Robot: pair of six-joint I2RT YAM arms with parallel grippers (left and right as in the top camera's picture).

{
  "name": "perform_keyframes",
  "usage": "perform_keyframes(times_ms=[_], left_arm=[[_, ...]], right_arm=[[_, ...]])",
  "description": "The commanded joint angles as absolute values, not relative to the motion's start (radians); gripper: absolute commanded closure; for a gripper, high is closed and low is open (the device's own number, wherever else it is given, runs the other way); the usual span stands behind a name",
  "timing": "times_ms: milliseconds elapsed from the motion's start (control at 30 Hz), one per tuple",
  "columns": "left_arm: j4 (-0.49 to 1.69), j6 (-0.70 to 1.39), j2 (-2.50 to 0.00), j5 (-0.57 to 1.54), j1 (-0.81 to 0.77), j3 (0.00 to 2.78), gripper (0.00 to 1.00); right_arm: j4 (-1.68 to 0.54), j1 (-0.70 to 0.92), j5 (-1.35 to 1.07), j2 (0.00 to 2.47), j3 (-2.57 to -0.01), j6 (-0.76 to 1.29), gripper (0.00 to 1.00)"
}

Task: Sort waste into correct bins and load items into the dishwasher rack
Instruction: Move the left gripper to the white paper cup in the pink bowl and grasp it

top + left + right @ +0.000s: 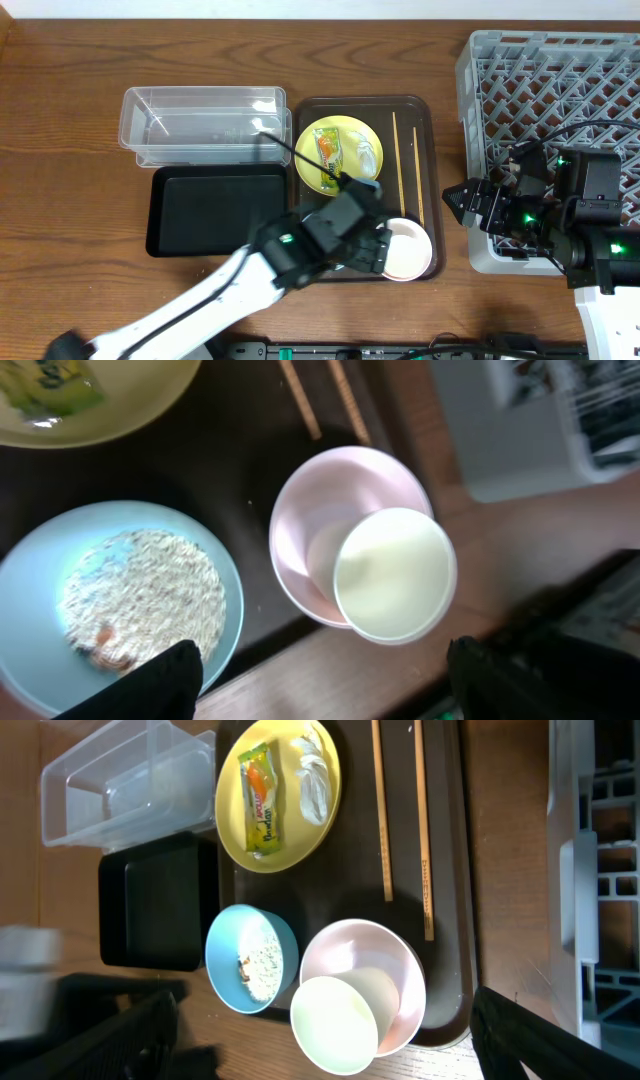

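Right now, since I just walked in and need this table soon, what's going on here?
Nothing is held yet. The left gripper hovers open above the small light-blue bowl of white rice bits and a pink bowl on the flat brown tray; the right gripper hangs open beside the grey lattice dishwasher rack. The green-and-orange snack wrapper and crumpled white scrap lie on the round pale-yellow plate, two wooden chopsticks beside it.
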State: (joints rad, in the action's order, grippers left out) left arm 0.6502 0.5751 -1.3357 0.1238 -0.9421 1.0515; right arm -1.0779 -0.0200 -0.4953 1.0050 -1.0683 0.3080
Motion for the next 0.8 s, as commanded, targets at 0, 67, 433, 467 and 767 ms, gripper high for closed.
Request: perform_keyframes(times_ms=[0, 67, 433, 467, 767], left_arm=[[0.612, 0.628, -1.425, 0.067, -0.963, 1.07, 0.22], [0.589, 0.63, -1.465, 0.07, -0.972, 1.07, 0.25], [0.558, 0.63, -1.568, 0.07, -0.987, 1.07, 0.41], [0.553, 0.63, -1.571, 0.07, -0.989, 1.07, 0.41], [0.54, 0.629, -1.577, 0.069, -1.033, 1.067, 0.48]], right_arm=[[-1.087, -0.002, -0.487, 1.0, -1.088, 0.322, 0.09], [-1.091, -0.002, -0.487, 1.0, -1.088, 0.322, 0.09], [-1.092, -0.002, -0.487, 1.0, -1.088, 0.322, 0.08], [-1.092, -0.002, -0.487, 1.0, -1.088, 0.322, 0.08], [-1.092, -0.002, -0.486, 1.0, -1.088, 0.322, 0.07]])
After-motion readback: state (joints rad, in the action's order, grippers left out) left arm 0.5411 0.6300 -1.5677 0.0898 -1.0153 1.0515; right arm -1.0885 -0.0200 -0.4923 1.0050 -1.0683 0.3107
